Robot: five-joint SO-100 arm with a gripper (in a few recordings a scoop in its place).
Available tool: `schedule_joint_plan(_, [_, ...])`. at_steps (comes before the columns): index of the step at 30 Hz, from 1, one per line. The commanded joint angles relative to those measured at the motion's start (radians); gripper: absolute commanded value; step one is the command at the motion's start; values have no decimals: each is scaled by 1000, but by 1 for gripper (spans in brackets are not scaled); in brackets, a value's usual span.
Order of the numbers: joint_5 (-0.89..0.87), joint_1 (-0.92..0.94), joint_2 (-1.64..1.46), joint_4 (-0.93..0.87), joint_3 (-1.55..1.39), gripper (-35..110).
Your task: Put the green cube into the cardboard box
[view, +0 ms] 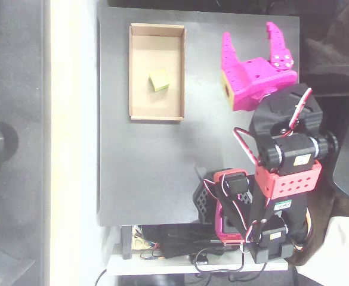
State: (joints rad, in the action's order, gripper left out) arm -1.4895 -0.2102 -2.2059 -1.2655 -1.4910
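While jaws (251, 42) gape, green cube (159, 80) boxed apart

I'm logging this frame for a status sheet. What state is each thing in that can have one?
green cube: lying inside the box, turned at an angle to its walls, free of the gripper.
cardboard box: open-topped, flat on the dark table, holding the cube.
gripper: open, holding nothing, off to the box's right.

Green cube (159, 80) in cardboard box (135, 71) (turned at an angle).
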Motion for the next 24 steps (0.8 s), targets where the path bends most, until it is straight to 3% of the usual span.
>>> schedule_joint_plan(1, [-3,69,-40,6,-17,31])
schedule_joint_plan(7, [-2,138,-103,55,-115,31])
schedule_joint_plan(18, [-2,176,-342,402,-561,24])
schedule_joint_plan(24, [-3,183,-466,413,-756,17])
